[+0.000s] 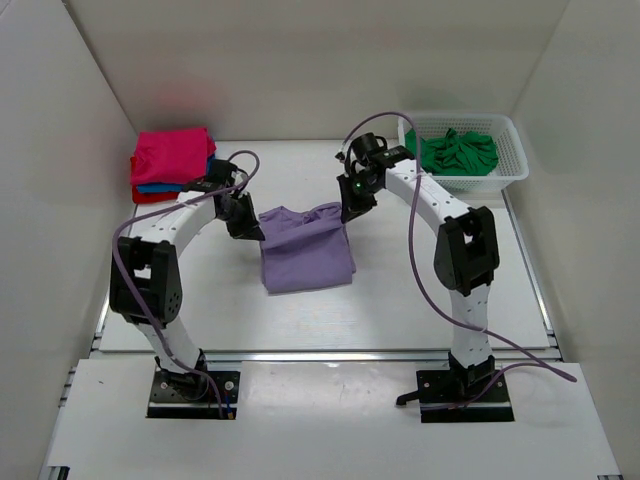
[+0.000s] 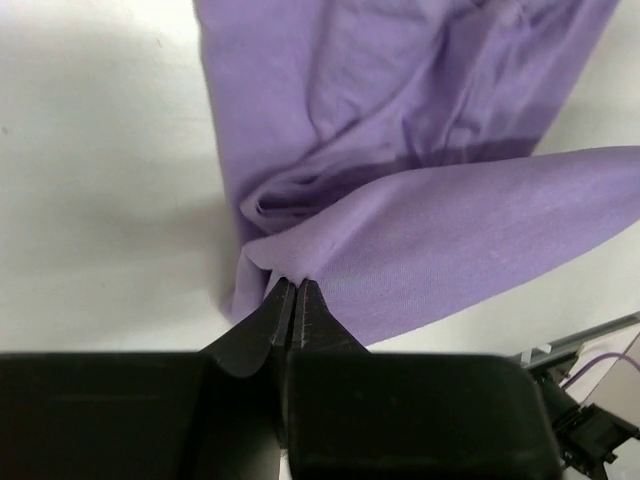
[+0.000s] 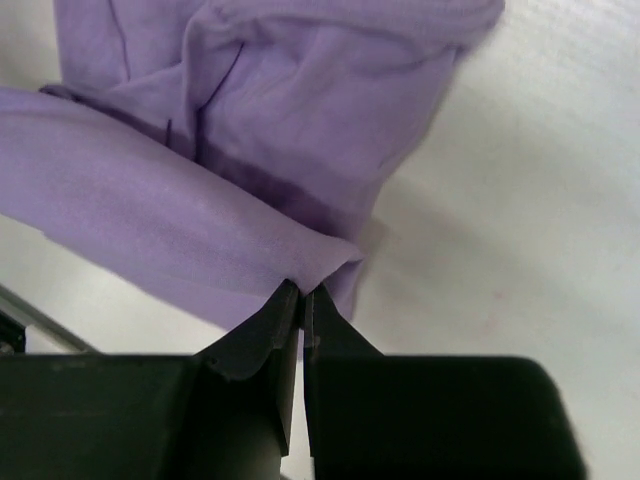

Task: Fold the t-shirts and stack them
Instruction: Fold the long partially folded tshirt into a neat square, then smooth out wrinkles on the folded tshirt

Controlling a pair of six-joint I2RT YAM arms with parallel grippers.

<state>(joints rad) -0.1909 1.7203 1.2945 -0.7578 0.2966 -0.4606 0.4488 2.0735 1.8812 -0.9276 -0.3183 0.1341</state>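
The left claw [image 2: 295,286] is pressed together on a fold of the lilac tee [image 2: 420,150], with cloth pinched right at its tips; the right claw [image 3: 303,290] is likewise closed on a fold of the same tee. In the top view the tee is gripped by the left claw at about its 10 o'clock corner and by the right claw at about its 1 o'clock corner, so that its near edge, carried up over the tee, is held up off the worktop [image 1: 400,300] while the far part lies at the middle. A loose flap is seen hanging from each pinch over the rest of the cloth, which suggests that a fold toward 12 o'clock is in hand and not yet laid down. Further out, at 10 o'clock on the worktop, a stack [image 1: 172,165] is seen with pink on top and blue and red layers showing beneath, so three tees are judged folded and stacked. At 2 o'clock a green tee [image 1: 458,152] lies crumpled in the basket [image 1: 512,150], untouched. Left to do, it is judged: the lilac fold is to be finished and the tee carried to the stack, then the green tee is to be taken out, folded and stacked.
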